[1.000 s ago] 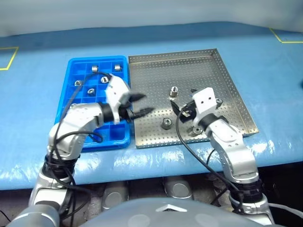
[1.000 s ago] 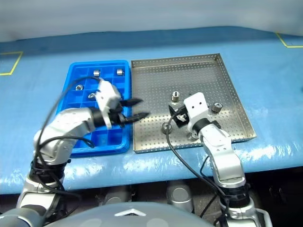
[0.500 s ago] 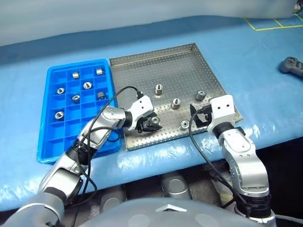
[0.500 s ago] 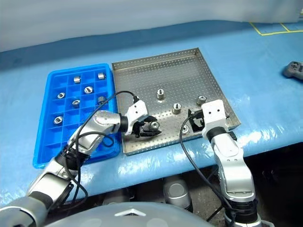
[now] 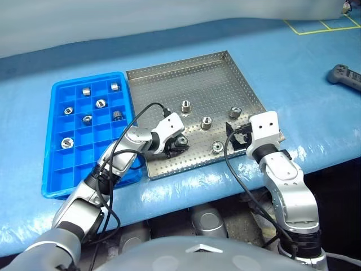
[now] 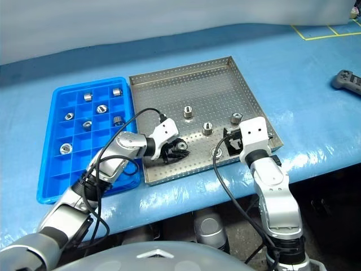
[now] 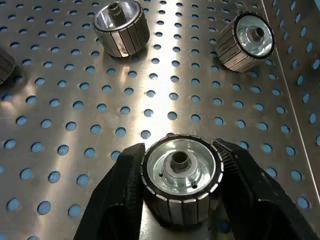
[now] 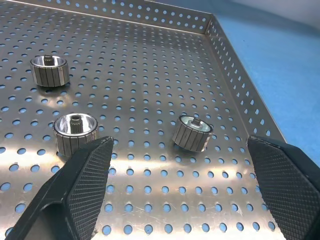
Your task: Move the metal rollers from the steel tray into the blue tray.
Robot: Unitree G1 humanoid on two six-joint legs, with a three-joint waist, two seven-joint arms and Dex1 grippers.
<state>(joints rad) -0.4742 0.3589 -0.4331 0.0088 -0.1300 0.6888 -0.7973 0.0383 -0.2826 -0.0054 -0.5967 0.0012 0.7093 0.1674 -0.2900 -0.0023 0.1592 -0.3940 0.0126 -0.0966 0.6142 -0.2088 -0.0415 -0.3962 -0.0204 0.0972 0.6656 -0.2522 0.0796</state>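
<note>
A metal roller (image 7: 181, 177) is clamped upright, bore vertical, in the left hand (image 7: 180, 190) on the steel tray (image 5: 169, 84). The right hand (image 8: 185, 192) is held wide apart above the tray floor.

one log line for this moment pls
left tool: fingers around a roller on steel tray | right tool: open, holding nothing | blue tray: seven rollers in

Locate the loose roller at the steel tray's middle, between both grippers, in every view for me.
Left eye view: middle roller, centre of the steel tray.
Right eye view: same spot.
Left wrist view: beyond the clamped roller, away from the rim.
Right wrist view: nearest of three rollers.
Shared landmark: the tray's perforated floor.
</note>
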